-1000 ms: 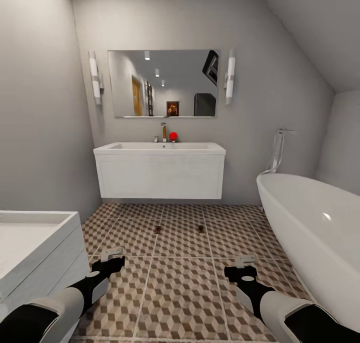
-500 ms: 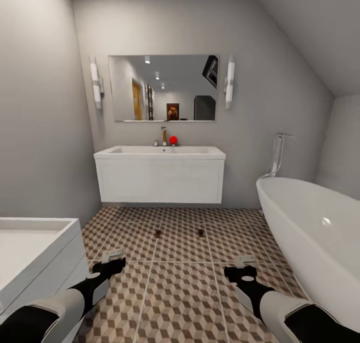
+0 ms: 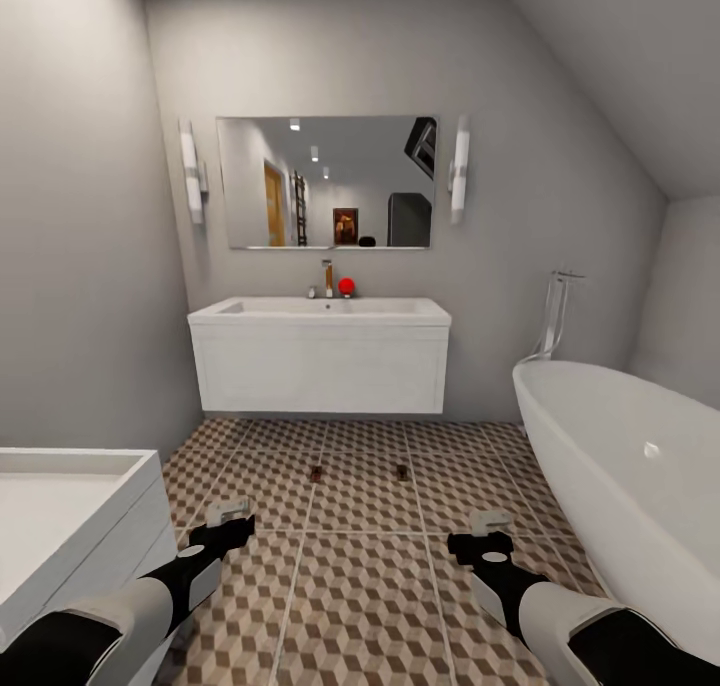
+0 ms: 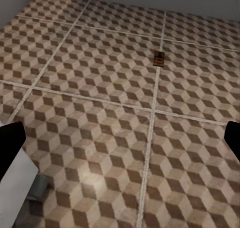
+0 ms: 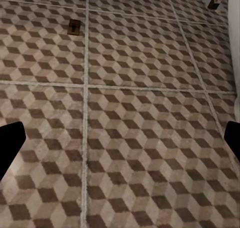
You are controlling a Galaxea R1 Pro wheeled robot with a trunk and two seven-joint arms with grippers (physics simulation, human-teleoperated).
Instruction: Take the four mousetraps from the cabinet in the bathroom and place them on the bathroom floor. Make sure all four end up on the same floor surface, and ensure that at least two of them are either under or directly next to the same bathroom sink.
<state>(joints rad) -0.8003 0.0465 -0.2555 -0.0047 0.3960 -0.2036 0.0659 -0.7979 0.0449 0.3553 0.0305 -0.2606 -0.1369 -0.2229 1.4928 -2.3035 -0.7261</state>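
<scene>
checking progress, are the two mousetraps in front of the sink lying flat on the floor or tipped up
Flat. Both mousetraps lie on the cube-patterned bathroom floor in front of the wall-hung sink; the left wrist view shows one flat on a tile.

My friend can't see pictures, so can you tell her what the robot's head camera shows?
Two small tan mousetraps lie apart on the brown-and-beige cube-patterned tile floor, in front of a long white sink on a wall-hung vanity. The robot's left gripper and right gripper reach forward low over the tiles, with a white oval bathtub at right.
</scene>
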